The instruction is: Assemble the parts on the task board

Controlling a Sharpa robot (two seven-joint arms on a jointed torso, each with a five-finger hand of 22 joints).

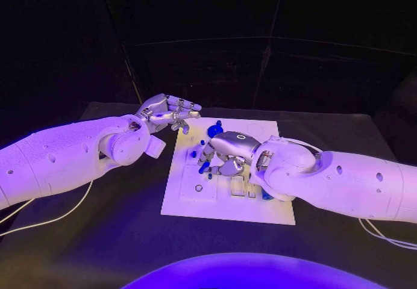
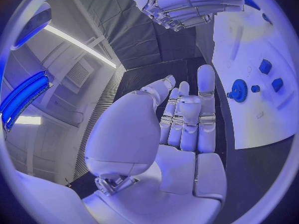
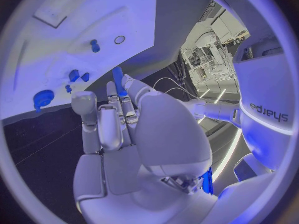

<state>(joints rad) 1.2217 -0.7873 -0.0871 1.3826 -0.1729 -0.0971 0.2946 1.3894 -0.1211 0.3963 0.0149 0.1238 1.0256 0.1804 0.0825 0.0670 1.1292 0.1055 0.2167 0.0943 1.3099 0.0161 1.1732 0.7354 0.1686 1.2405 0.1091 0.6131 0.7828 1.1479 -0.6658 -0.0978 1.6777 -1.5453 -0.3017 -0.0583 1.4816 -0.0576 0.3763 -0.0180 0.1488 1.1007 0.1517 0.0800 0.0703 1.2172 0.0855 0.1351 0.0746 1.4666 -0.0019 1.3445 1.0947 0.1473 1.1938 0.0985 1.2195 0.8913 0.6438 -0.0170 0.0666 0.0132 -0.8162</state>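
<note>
The white task board (image 1: 187,198) lies in the middle of the table. My right hand (image 1: 228,153) hangs over the board's centre with its fingers curled down, pinching a small blue part (image 3: 117,79) at its fingertips; the part also peeks out below the hand (image 1: 203,169). A blue gear (image 1: 214,128) stands near the board's far edge, and small blue parts (image 3: 74,75) lie close to the gear (image 3: 44,98). My left hand (image 1: 165,111) hovers off the board's far left corner, fingers (image 2: 206,99) stretched out and holding nothing.
A blue peg (image 3: 94,46) stands in the board beside a round hole (image 3: 119,39). Slotted recesses (image 1: 239,185) sit near the board's front edge, under my right wrist. White cables (image 1: 43,220) trail on the black table at both sides.
</note>
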